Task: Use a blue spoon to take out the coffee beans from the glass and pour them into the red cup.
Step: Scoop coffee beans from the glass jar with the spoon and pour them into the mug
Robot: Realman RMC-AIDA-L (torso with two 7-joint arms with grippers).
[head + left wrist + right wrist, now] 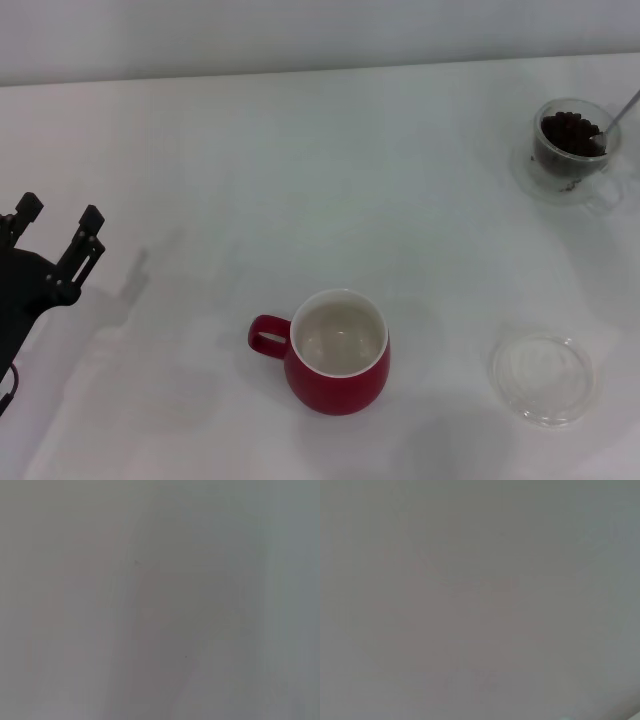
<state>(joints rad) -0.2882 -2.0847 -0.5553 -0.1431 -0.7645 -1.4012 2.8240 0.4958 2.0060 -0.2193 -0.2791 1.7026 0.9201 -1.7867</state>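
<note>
Nearest the robot on the white tabletop, the red cup stands upright, its loop handle turned toward the robot's left and its cream inside holding nothing that can be made out. To its right lies a flat clear round dish, faint against the surface. At the left edge the left end effector hangs over the tabletop with its two black fingers spread apart and nothing between them; most of its arm is cut off by the frame. Far off at the right, the glass holds the coffee beans, and the blue spoon leans in it, only its metal neck showing before the frame edge cuts it; the handle is out of sight. No right end effector appears in the head view. Both wrist views give only a blank grey blur.
</note>
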